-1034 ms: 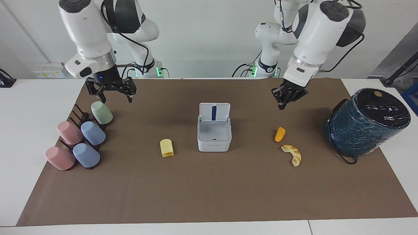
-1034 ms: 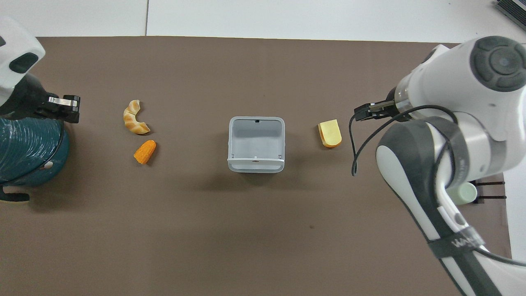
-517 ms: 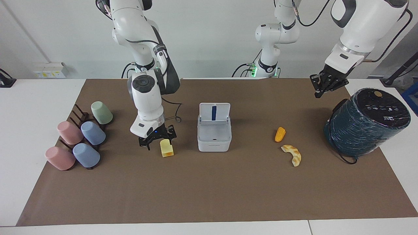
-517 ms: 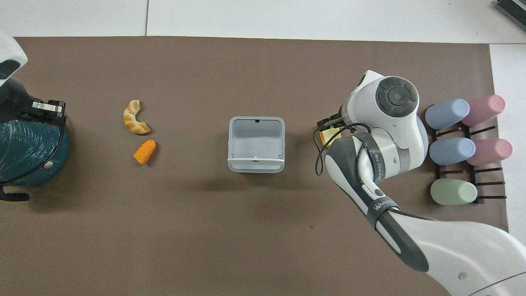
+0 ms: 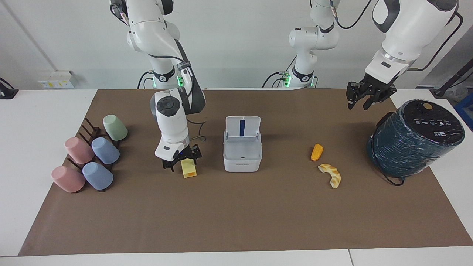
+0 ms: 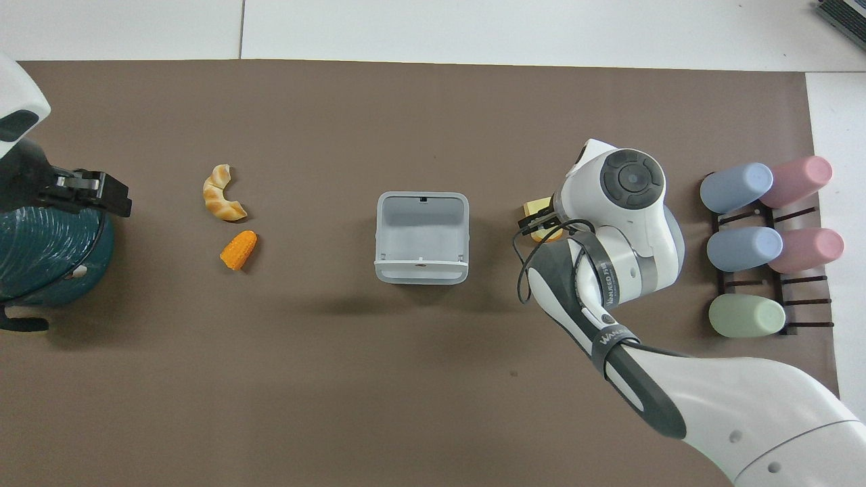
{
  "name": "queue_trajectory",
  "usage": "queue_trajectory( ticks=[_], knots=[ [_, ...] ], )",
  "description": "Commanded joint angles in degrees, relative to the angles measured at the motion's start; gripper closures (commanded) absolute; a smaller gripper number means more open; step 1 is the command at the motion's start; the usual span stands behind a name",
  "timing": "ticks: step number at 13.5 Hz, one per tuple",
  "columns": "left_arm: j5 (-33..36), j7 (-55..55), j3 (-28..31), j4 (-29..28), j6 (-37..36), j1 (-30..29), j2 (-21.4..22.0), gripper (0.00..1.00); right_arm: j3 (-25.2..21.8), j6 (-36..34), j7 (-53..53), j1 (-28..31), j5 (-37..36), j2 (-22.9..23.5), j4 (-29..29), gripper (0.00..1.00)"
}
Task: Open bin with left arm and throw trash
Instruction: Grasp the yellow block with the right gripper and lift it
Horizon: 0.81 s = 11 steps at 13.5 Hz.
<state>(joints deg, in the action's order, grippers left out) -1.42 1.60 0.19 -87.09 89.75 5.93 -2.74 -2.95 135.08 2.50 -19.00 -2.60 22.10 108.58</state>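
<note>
The white bin (image 5: 242, 157) stands mid-mat with its lid (image 5: 242, 126) hinged upright, blue strip showing; its inside looks empty in the overhead view (image 6: 421, 203). My right gripper (image 5: 181, 161) is low over the pale yellow block (image 5: 189, 170), open, with a finger on either side of the block's top. In the overhead view my arm hides most of the block (image 6: 538, 203). The orange corn nub (image 5: 317, 152) and tan crescent (image 5: 331, 174) lie toward the left arm's end. My left gripper (image 5: 358, 105) hangs open and empty in the air beside the teal cylinder.
A large dark teal wrapped cylinder (image 5: 415, 136) lies tilted at the left arm's end of the mat. A dark rack with several pastel cups (image 5: 92, 155) stands at the right arm's end. The brown mat (image 5: 236, 214) covers the table.
My right arm came down to the yellow block and settled over it. My left arm shifted a little toward the cylinder, and its fingers spread.
</note>
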Motion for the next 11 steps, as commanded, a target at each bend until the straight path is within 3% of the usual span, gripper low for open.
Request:
queue_trajectory(
  ticks=[1, 2, 3, 7, 11],
  knots=[
    [0.89, 0.86, -0.54, -3.7, 2.7, -0.56, 2.48, 0.0, 0.4, 1.06, 1.37, -0.25, 0.58, -0.48, 1.46, 0.67],
    [0.89, 0.86, -0.54, -3.96, 3.06, -0.56, 2.56, 0.0, 0.4, 1.06, 1.19, -0.25, 0.58, -0.48, 1.46, 0.9],
    [0.89, 0.86, -0.54, -4.05, 3.23, -0.56, 2.74, 0.0, 0.4, 0.97, 0.41, -0.42, 0.58, -0.48, 1.46, 1.0],
    [0.89, 0.86, -0.54, -5.19, 4.63, -0.56, 2.91, 0.0, 0.4, -1.04, -0.57, -0.34, 0.58, -0.57, -0.29, 1.0],
    [0.89, 0.51, -0.54, -13.62, 14.65, -0.56, 5.64, 0.0, 0.4, -7.8, -0.92, 0.1, 2.25, -3.63, -3.81, 1.0]
  ],
)
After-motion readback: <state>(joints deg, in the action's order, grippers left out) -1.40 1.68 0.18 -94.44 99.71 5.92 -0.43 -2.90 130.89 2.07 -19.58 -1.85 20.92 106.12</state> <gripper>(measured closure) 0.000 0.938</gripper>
